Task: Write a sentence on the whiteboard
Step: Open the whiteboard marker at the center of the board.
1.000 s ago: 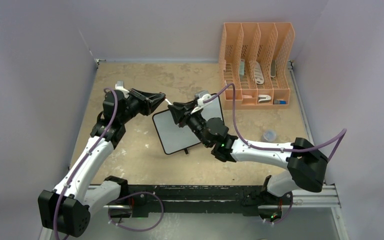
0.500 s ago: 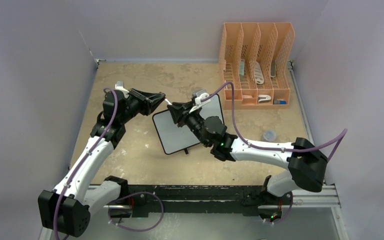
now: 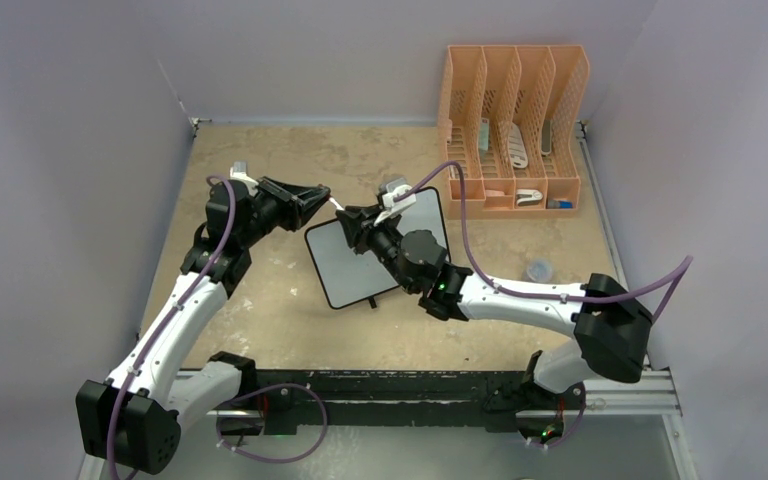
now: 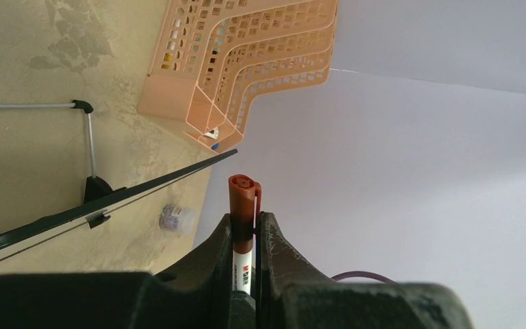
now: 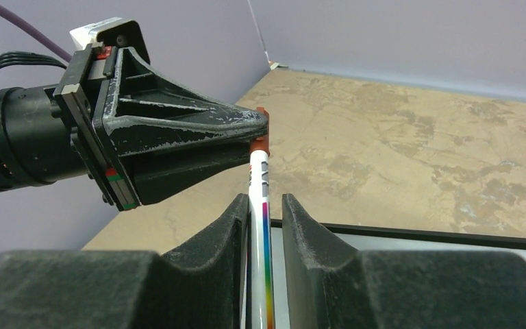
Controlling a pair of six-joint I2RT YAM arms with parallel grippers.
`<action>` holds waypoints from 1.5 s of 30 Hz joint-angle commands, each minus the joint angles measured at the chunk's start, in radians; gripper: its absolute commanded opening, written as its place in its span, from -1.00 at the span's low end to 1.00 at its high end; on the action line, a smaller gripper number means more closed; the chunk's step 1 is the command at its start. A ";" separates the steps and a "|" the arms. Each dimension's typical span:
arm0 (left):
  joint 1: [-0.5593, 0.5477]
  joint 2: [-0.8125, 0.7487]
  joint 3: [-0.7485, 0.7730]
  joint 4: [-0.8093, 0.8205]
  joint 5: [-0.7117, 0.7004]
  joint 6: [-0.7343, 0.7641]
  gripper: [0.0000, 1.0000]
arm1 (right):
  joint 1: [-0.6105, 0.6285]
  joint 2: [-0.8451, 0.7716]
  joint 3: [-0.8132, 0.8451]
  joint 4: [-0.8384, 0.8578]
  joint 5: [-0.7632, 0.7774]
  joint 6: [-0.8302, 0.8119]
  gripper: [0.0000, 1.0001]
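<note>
The whiteboard (image 3: 355, 272) lies on the table, tilted, its face blank; no sentence shows on it. It is edge-on in the left wrist view (image 4: 109, 199) and at the bottom of the right wrist view (image 5: 418, 248). A white marker (image 3: 338, 205) with a red-brown cap (image 4: 242, 202) spans both grippers above the board's far left corner. My left gripper (image 3: 324, 197) is shut on the cap end (image 5: 260, 140). My right gripper (image 3: 348, 218) is closing on the white barrel (image 5: 259, 226), tip to tip with the left gripper (image 5: 178, 144).
An orange mesh file organiser (image 3: 515, 125) with a few items stands at the back right, also in the left wrist view (image 4: 246, 62). A small clear cup (image 3: 538, 270) sits at the right. Grey walls close in the table on three sides.
My right gripper has edged slightly down and left towards the left gripper, with the marker still held by the left one. The left arm and the board have not moved.
</note>
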 commanded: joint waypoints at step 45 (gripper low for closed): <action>-0.002 0.095 0.361 -0.438 0.938 1.671 0.35 | -0.176 -0.565 0.021 -0.807 -0.665 -0.183 -1.00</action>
